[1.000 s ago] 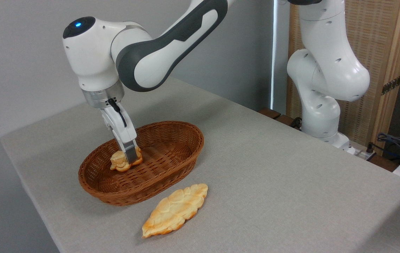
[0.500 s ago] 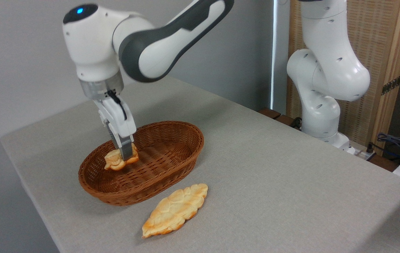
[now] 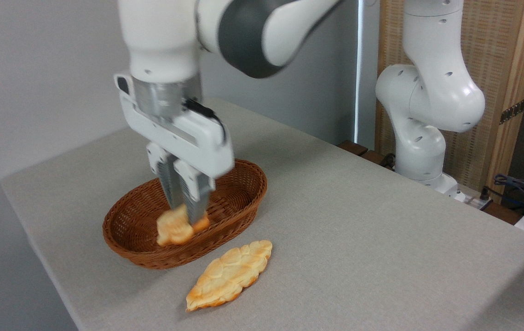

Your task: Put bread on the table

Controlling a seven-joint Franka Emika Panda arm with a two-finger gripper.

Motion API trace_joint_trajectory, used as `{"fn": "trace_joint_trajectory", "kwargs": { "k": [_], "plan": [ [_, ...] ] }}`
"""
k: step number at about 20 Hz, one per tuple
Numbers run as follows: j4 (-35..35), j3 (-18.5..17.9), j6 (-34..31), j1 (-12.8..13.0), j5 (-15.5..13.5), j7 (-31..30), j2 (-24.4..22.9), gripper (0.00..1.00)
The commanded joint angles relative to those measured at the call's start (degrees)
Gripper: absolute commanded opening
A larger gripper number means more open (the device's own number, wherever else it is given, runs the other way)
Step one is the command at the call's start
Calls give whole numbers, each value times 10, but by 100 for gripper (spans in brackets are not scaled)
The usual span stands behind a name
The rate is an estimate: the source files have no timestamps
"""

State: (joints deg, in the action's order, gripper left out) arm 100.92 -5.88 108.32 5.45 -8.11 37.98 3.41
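Holding the bread (image 3: 176,228) between its two fingers, the gripper (image 3: 186,215) hangs over the brown basket (image 3: 236,193). The fingers point down and pinch the top of the little bun. The bun is pale gold with orange edges, and it looks a bit blurry. It is lifted up, in front of the near side of the basket, and I cannot tell if it touches the rim. The basket is oval and made of woven sticks. It sits on the table (image 3: 358,230), which has a plain grey cloth on it.

Just beside the basket, a little to the right and nearer to us, lies a long flat bread (image 3: 228,275). It is shaped like a leaf and rests on the cloth.

Above the gripper the white and grey arm (image 3: 252,32) goes up and across. Farther right, the fat white base of the arm (image 3: 420,133) stands by the far edge of the table, with a wooden screen (image 3: 496,69) behind it
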Motion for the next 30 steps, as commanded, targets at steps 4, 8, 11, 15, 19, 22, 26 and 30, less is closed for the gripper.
{"fn": "trace_joint_trajectory", "kwargs": {
  "k": [4,8,11,15,19,22,26,30],
  "plan": [
    [16,-98,-11,5,11,84,17,46],
    [22,-127,-11,5,11,130,38,77],
    [23,-127,-11,5,11,139,58,100],
    [29,-121,-11,6,11,151,65,100],
    [26,-121,-6,7,11,151,61,100],
    [24,-121,-4,7,12,155,61,100],
    [4,-121,-1,7,11,162,54,100],
    [-8,-102,1,12,11,162,51,100]
  ]
}}
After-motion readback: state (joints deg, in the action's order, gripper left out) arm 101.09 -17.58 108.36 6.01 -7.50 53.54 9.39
